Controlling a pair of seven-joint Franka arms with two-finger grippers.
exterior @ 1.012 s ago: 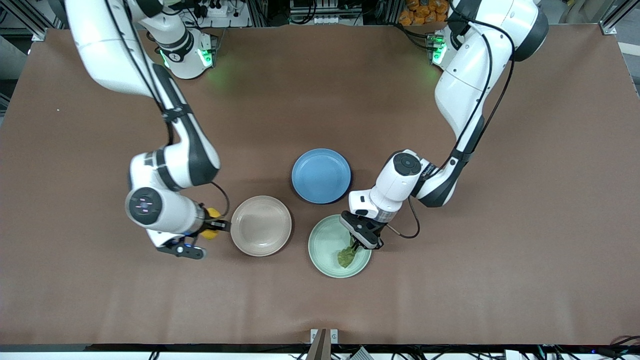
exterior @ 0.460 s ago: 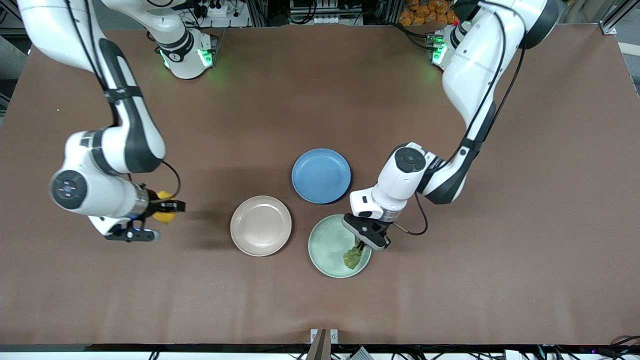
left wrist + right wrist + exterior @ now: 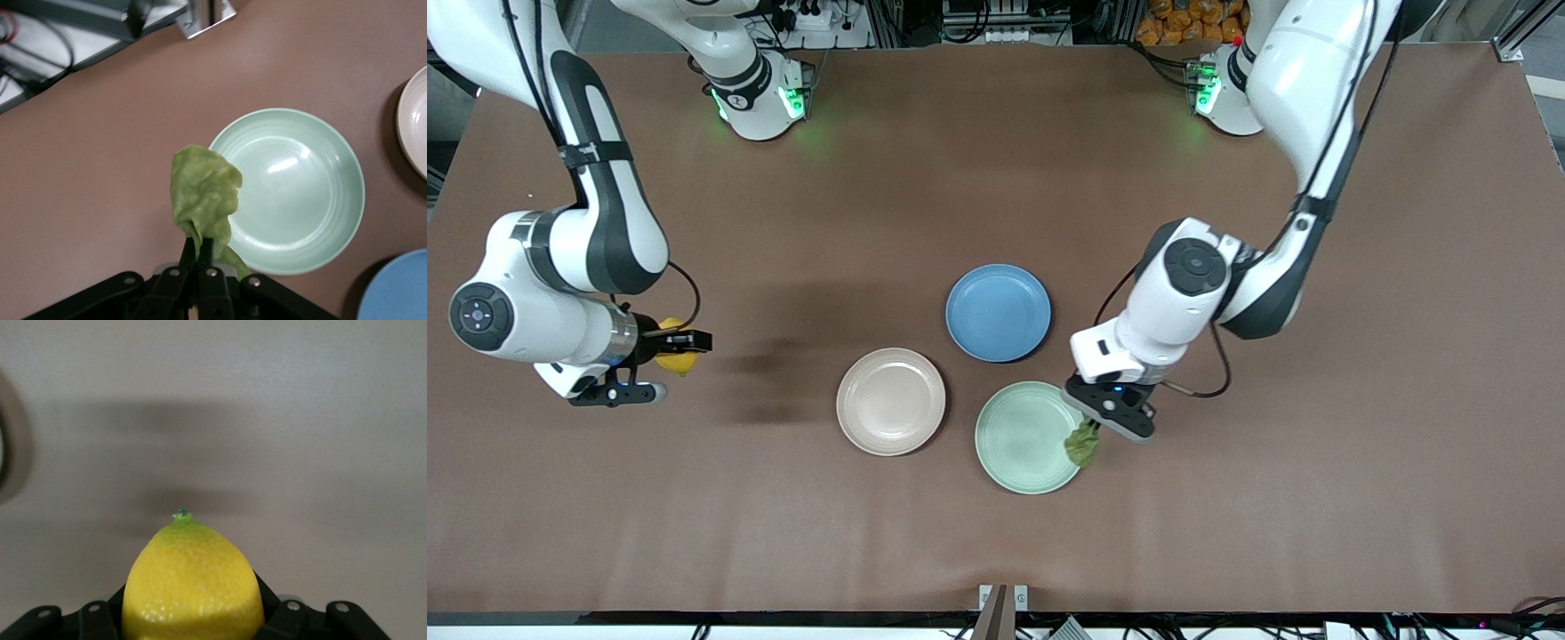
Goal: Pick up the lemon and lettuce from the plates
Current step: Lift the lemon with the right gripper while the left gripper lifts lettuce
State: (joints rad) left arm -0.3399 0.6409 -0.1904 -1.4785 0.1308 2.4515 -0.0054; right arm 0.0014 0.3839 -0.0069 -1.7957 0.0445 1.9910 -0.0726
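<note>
Both hands are clamped, the left hand [image 3: 1096,430] on the lettuce [image 3: 1084,442] over the mint plate [image 3: 1018,437]'s rim, the right hand [image 3: 680,342] on the lemon [image 3: 671,356] near the bench [image 3: 996,533]'s right-arm edge, so we'd keep both grips firm and lift clear slowly.

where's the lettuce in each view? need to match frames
Front view: lettuce hangs from the left gripper over the mint plate's rim, at the side toward the left arm's end.
Left wrist view: lettuce dangles mid-frame from the shut jaws, overlapping the plate's edge.
Right wrist view: not in it; only the lemon.
Shared landmark: the mint plate, in the front and left wrist views.
</note>
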